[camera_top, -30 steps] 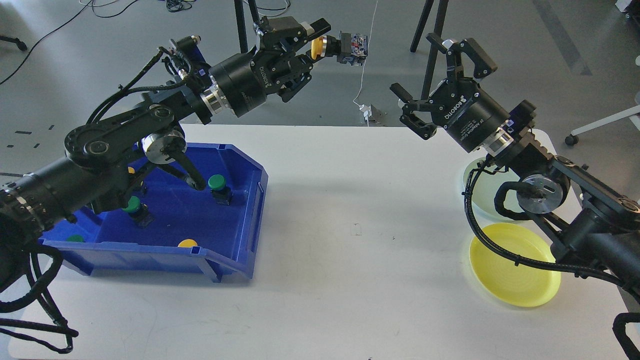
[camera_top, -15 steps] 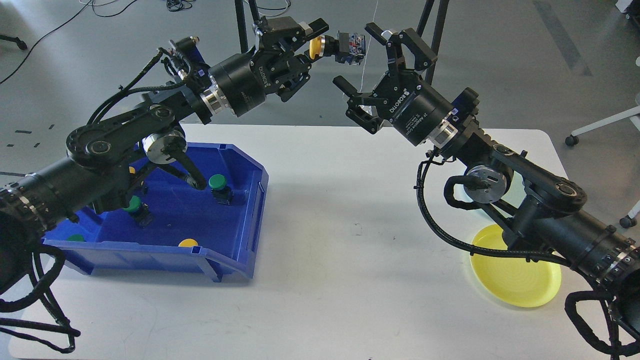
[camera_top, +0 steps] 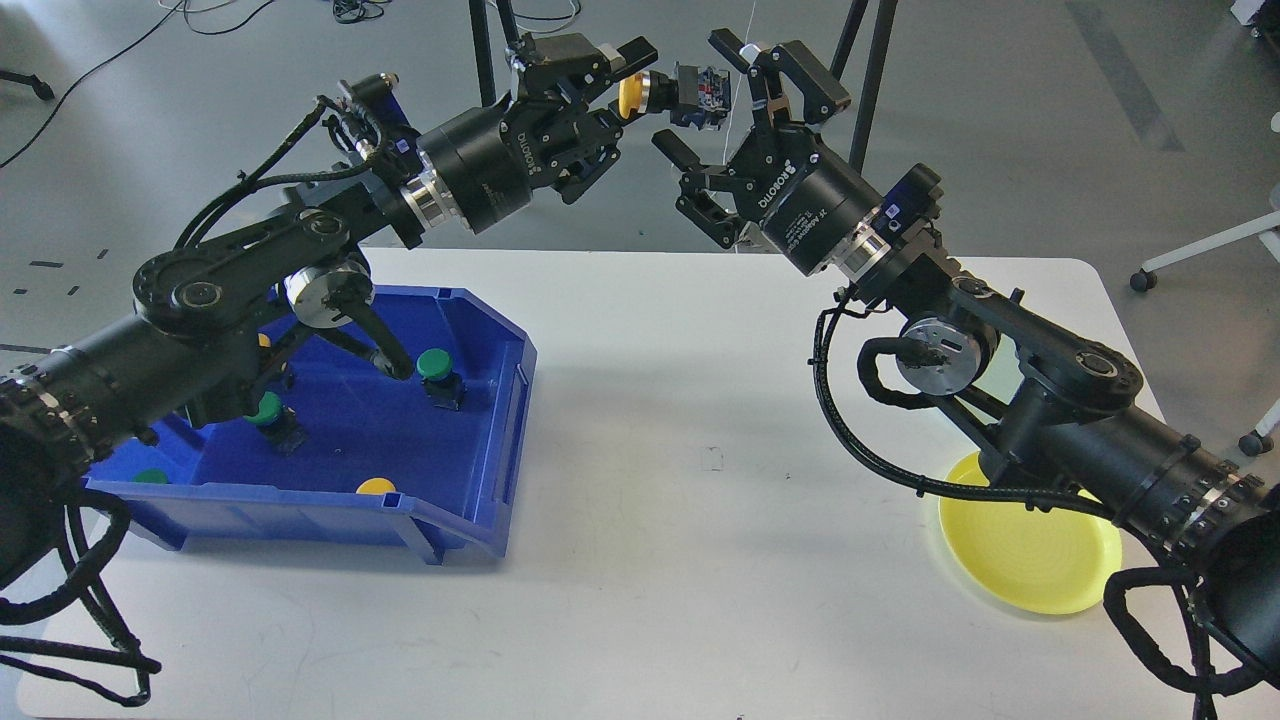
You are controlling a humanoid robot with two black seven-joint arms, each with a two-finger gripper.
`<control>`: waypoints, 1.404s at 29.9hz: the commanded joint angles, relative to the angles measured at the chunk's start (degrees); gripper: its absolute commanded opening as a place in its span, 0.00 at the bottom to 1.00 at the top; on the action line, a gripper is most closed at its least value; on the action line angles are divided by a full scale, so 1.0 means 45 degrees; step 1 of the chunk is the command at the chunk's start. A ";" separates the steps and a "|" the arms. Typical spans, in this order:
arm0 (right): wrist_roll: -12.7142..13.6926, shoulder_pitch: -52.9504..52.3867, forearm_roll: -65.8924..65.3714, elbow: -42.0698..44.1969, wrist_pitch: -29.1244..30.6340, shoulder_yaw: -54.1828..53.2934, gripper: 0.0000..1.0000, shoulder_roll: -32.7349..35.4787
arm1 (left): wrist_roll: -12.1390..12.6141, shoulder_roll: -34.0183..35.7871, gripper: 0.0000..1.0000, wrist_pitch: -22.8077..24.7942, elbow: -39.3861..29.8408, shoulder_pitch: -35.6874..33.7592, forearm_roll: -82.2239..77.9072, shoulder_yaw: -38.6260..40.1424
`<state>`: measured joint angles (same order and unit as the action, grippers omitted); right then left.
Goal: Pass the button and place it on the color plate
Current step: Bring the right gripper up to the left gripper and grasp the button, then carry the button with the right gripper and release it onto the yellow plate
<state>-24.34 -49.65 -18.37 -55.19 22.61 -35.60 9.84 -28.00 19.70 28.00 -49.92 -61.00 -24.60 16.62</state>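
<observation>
left gripper (camera_top: 632, 72) clamped on yellow button (camera_top: 633, 93), top centre of frame, above the table's far edge | right gripper (camera_top: 710, 100) spread wide, just right of the button's dark body | yellow plate (camera_top: 1030, 560) lower right on white table (camera_top: 700, 520) | blue bin (camera_top: 400, 440) left

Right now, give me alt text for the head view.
Left tool holds a yellow button above the table's far edge; the open right tool reaches around it. A blue bin sits left, a yellow plate right.
</observation>
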 commanded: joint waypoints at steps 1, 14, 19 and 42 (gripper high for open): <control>-0.0001 -0.0001 0.0000 0.0000 -0.0024 0.0001 0.80 0.0000 | 0.0000 -0.0002 0.11 0.0000 -0.0001 0.0000 -0.0001 -0.0001; -0.0001 0.0019 -0.0019 -0.0039 -0.0063 0.0001 0.34 0.0039 | 0.0000 -0.0002 0.11 0.0000 0.0097 -0.0019 0.0038 -0.0001; 0.0057 -0.0020 -0.0019 -0.0020 -0.0297 0.0020 0.14 0.0000 | 0.0000 -0.0021 0.11 0.0000 0.0097 -0.0019 0.0038 -0.0001; 0.0155 0.0933 0.0039 -0.1694 -0.2149 -0.0058 0.05 0.3274 | 0.0000 -0.0256 0.89 0.0000 0.0116 0.0000 0.0057 0.0077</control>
<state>-23.81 -48.37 -18.22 -58.22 16.56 -35.75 17.45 -27.99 18.54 28.00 -49.39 -60.98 -24.30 16.97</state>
